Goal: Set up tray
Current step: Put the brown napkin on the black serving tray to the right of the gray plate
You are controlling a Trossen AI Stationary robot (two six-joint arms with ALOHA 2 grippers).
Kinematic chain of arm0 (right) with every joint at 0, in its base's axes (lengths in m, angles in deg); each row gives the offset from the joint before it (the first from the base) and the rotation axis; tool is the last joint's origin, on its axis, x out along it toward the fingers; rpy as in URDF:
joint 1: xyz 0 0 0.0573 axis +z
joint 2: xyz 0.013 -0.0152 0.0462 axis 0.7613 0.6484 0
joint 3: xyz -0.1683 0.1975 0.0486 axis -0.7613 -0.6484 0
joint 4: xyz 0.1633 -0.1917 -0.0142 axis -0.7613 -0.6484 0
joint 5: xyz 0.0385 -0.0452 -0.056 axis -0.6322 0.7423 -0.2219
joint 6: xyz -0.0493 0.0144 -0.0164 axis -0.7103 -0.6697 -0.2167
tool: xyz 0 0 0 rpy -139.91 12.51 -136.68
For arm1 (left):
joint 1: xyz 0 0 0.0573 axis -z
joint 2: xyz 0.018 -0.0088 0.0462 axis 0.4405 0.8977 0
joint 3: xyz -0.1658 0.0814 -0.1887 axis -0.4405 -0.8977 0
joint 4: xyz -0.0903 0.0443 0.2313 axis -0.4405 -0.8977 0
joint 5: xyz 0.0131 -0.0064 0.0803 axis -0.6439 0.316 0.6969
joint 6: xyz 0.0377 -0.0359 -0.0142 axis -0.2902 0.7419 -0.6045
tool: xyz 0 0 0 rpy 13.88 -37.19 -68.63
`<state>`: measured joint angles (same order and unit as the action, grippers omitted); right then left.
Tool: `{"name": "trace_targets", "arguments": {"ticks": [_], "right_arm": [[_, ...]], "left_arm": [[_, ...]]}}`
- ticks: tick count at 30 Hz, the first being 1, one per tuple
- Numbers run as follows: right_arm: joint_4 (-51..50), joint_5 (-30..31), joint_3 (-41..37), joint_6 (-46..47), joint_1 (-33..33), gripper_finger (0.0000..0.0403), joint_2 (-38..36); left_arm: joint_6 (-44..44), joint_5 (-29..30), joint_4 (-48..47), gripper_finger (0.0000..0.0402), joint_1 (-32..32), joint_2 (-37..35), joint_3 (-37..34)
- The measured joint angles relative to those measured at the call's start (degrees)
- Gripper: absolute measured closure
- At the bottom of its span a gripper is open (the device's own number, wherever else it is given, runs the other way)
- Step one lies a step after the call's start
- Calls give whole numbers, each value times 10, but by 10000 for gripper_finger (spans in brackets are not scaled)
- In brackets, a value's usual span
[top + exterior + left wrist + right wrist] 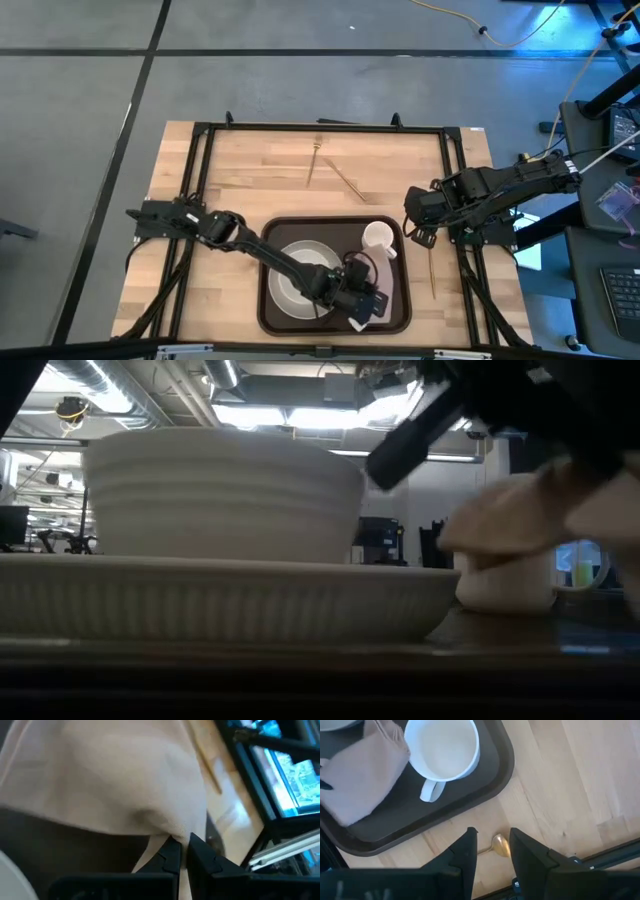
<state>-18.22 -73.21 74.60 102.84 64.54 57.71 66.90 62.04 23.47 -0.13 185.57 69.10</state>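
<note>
The dark brown tray [400, 300] lies at the table's near middle. It carries a white plate [282, 290] with a white bowl [220, 490] on it, a white mug [378, 238] at its far right, and a pale beige napkin [383, 280] near the mug. My left gripper [362, 310] reaches over the tray's near right part and is shut on the napkin. My right gripper [492, 845] hovers open over the bare table just right of the tray. The bowl of a gold spoon [501, 846] lies on the wood below the gap between its fingers. My left gripper pinches the napkin between its two fingertips [172, 851] at a bunched fold [175, 831] at the napkin's edge. How many layers, I cannot tell. The cloth billows slack ahead of the fingers. In the low view a bunch of it [510, 520] stands raised beside the mug [505, 575].
Two thin utensils [313, 160] [350, 183] lie on the table's far middle. The gold spoon's handle [432, 275] runs toward the near edge, right of the tray. A black frame [200, 180] borders the table. Bare wood shows to the tray's left and far side.
</note>
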Motion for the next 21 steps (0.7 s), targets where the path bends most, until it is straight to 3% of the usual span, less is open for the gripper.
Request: {"name": "trace_targets", "arguments": {"ticks": [7,14,21], "right_arm": [[11,1,0,0,0,286,0],[11,1,0,0,0,286,0],[11,1,0,1,0,286,0]], "left_arm": [[35,-58,7,387,2,18,0],[44,-64,4,355,-1,18,0],[43,-106,3,329,-9,18,0]]}}
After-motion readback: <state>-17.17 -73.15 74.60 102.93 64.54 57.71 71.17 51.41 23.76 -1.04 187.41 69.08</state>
